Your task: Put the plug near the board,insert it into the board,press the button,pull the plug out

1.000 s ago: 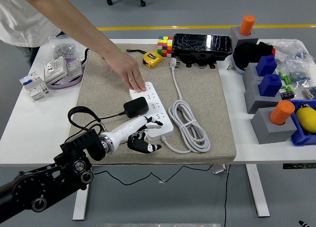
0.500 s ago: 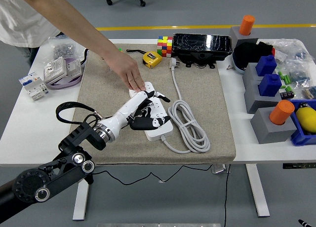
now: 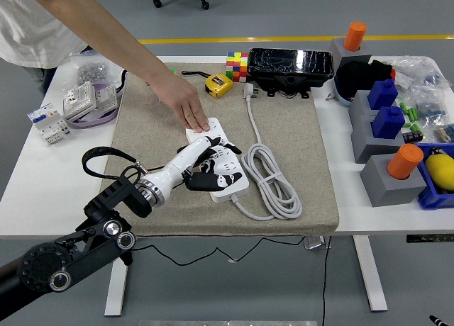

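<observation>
Meanwhile, the robot's left hand [image 3: 207,163] lies over the middle of the white power strip [image 3: 228,178] on a beige mat [image 3: 284,131], its fingers curled down where the black plug sits beneath them; the plug itself is hidden, and whether it is gripped cannot be told. A person's hand [image 3: 190,108] presses flat on the strip's far end, steadying it. The right arm is out of view.

The plug is probably a small, rigid, light block, best pinched on its two flat sides rather than by its thin black cable [image 3: 106,156], which loops off to the left. The strip looks light and apt to slide or lift when the plug is drawn, so a straight upward pull seems wise.

Room is tight to the right, where the strip's own grey cord [image 3: 273,181] lies coiled just beside it. Open mat lies to the left and nearer the table's edge.
</observation>
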Available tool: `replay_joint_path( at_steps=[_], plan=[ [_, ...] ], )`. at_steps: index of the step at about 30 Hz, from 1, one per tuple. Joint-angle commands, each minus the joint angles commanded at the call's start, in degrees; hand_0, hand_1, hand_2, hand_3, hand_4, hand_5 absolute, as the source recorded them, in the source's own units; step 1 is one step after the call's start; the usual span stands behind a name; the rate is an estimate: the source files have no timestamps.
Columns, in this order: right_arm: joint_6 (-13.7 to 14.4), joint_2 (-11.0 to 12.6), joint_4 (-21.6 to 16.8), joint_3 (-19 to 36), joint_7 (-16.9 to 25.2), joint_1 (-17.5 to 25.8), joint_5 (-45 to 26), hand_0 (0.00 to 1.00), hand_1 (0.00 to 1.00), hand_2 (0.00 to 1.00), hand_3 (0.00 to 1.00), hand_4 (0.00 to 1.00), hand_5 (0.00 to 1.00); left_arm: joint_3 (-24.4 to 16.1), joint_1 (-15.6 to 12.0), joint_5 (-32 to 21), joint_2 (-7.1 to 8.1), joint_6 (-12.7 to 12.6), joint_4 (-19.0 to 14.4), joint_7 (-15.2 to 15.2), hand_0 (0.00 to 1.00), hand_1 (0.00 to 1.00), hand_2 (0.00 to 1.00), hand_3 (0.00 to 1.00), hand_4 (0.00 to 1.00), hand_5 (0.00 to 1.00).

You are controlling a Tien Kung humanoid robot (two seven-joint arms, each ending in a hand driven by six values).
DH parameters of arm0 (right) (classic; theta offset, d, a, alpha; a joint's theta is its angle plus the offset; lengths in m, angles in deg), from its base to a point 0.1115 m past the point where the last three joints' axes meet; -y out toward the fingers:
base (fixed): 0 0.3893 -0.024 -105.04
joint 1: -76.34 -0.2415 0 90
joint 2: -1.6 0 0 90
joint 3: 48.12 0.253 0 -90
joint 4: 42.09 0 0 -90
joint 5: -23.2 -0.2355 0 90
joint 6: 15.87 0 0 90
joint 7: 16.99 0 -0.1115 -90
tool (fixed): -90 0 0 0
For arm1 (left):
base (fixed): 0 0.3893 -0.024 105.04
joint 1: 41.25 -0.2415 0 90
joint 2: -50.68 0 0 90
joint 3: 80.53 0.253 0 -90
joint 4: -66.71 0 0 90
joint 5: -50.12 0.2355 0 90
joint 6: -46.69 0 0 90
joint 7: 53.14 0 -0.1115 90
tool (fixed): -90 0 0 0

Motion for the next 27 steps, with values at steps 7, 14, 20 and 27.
replay_joint_path(
  at_steps=[7, 14, 20, 27],
  plan=[
    [0.0, 0.2, 0.0, -0.1, 0.0, -0.1, -0.1, 0.539, 0.639, 0.654, 0.556, 0.896, 0.418, 0.7, 0.0, 1.5, 0.56, 6.4, -1.0, -8.1, 0.089, 0.064, 0.126, 0.934, 0.764, 0.26],
    [0.0, 0.2, -0.1, -0.5, 0.0, -0.2, -0.1, 0.539, 0.639, 0.654, 0.556, 0.896, 0.418, 1.4, 0.1, 4.9, 0.84, 9.9, -1.6, -13.1, 0.089, 0.065, 0.126, 0.955, 0.748, 0.253],
    [0.0, 0.3, -0.1, -0.7, 0.0, -0.2, -0.2, 0.539, 0.639, 0.654, 0.557, 0.897, 0.418, 1.6, 0.0, 5.2, 1.1, 11.4, -1.8, -14.5, 0.088, 0.065, 0.128, 0.953, 0.75, 0.253],
    [0.0, 0.3, -0.1, -0.5, 0.0, -0.2, -0.1, 0.54, 0.639, 0.654, 0.556, 0.897, 0.419, 1.6, 0.0, 5.0, 1.19, 12.0, -2.0, -14.3, 0.09, 0.065, 0.128, 0.938, 0.739, 0.241]
  ],
)
